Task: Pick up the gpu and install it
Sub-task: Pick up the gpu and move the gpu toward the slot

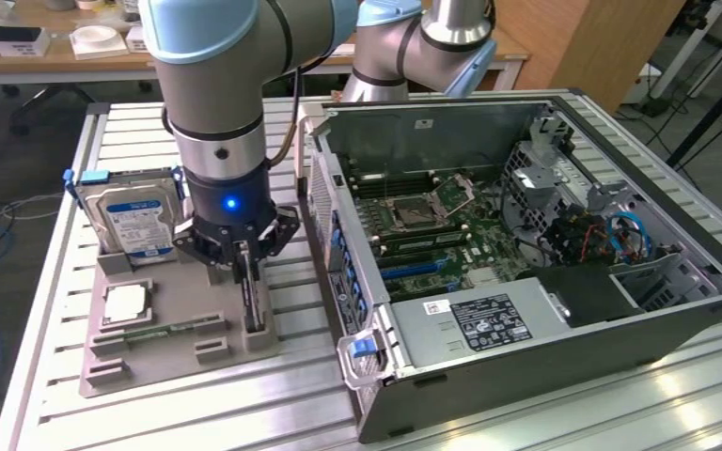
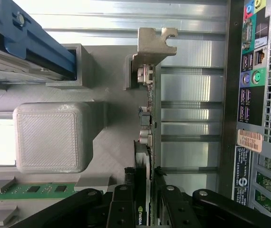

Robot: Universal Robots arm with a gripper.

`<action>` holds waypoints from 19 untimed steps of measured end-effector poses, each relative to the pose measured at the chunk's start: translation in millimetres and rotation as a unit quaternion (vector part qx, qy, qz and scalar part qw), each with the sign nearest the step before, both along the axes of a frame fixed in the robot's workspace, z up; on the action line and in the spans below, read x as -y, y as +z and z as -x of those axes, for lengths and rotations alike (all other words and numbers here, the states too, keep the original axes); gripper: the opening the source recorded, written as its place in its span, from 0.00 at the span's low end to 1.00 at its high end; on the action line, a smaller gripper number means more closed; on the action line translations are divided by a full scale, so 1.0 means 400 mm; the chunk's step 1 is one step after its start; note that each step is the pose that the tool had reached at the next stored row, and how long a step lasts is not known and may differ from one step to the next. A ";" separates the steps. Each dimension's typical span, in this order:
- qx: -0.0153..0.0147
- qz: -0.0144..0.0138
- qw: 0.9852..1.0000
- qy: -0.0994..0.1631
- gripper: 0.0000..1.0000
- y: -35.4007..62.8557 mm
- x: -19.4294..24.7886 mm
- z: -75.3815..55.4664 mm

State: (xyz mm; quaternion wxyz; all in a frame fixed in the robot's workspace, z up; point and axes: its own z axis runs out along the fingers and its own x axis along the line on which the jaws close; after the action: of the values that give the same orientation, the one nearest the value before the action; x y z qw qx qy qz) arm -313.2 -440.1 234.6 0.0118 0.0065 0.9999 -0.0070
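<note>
Pick-up stage, I reckoned: the jaws pinched the gpu (image 1: pixel 256 303), upright in its slot on the grey holder's (image 1: pixel 173 365) edge nearest the case (image 1: pixel 549 381), where freeing it called for a straight lift.

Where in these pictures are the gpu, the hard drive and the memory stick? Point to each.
gpu (image 2: pixel 143 166), wrist view, the card's thin edge.
hard drive (image 1: pixel 133 224), exterior view, its label.
memory stick (image 1: pixel 166 330), exterior view, green board.

A small white Nvidia eye logo stands on the edge of the gpu (image 2: pixel 143 166). The orange sticker (image 2: pixel 249 140) on the computer case (image 2: pixel 235 95), the power supply label (image 1: pixel 493 318) and the hard drive label (image 1: pixel 135 221) carry print too small to read.
</note>
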 end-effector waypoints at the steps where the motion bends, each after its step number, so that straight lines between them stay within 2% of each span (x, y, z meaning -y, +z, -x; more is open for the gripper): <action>1: 0.000 0.000 1.000 0.000 0.26 0.000 0.000 0.000; 19: 0.000 0.000 1.000 0.000 0.26 0.000 0.000 0.000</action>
State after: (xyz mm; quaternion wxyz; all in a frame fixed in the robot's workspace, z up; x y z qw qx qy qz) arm -313.2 -440.1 234.6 0.0118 0.0065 0.9999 -0.0070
